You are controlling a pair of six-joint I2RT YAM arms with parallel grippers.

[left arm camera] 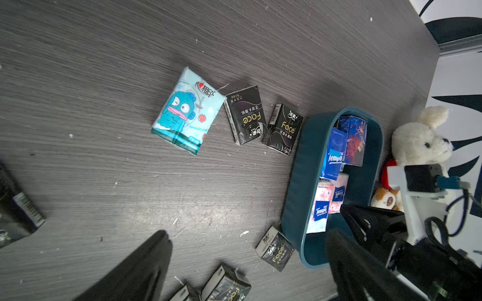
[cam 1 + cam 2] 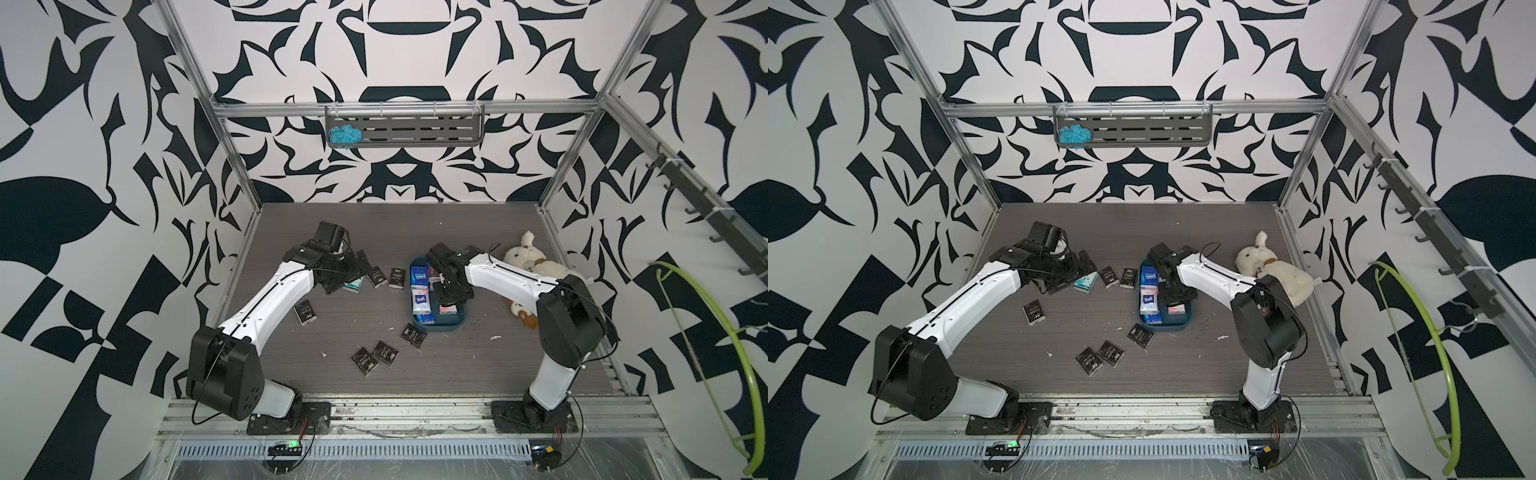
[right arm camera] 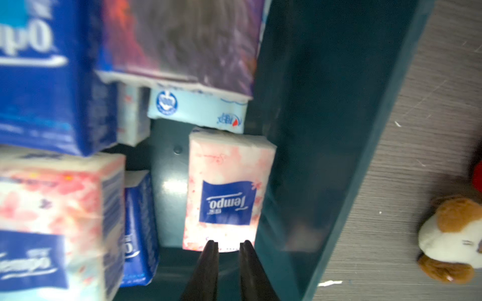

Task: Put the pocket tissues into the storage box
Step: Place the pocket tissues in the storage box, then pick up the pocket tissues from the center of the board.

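Observation:
The dark teal storage box (image 2: pixel 441 329) (image 2: pixel 1163 327) sits right of centre on the table and holds several blue and pink-white pocket tissues (image 2: pixel 419 291). Inside it my right gripper (image 3: pixel 229 243) (image 2: pixel 448 303) points down with a narrow, empty gap between its jaws, just above a pink-white packet (image 3: pixel 227 187) lying flat on the box floor beside the wall (image 3: pixel 313 130). My left gripper (image 1: pixel 247 239) (image 2: pixel 351 274) hangs wide open and empty over the table beside a light teal packet (image 1: pixel 187 112) (image 2: pixel 354 286). Several black packets (image 2: pixel 377 277) (image 2: pixel 305 312) (image 2: pixel 384 353) lie loose on the table.
A cream plush dog (image 2: pixel 536 262) and a small brown-white plush (image 2: pixel 521 316) lie right of the box. A grey slotted shelf (image 2: pixel 415 133) with blue yarn (image 2: pixel 343 135) hangs on the back wall. A green hoop (image 2: pixel 706 353) hangs at the right.

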